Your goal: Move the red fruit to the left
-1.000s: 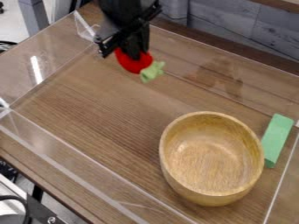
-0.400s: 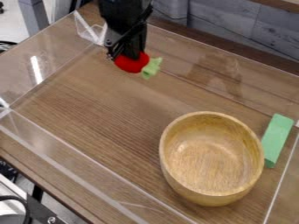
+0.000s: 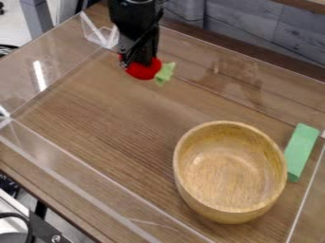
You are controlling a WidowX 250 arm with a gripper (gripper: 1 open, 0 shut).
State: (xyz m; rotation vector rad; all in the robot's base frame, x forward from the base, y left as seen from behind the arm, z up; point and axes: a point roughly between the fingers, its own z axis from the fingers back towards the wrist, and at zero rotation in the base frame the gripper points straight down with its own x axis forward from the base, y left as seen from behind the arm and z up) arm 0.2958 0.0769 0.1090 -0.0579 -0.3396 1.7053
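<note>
Gripper (image 3: 141, 59) jaws clamp the red fruit (image 3: 146, 68) far across the table from the wooden bowl (image 3: 230, 171). Risk, as I judge it: glossy fruit slipping or rolling toward the bowl on an abrupt release.

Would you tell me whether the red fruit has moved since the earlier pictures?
Barely. The red fruit, held by the gripper, has stayed almost in place.
</note>
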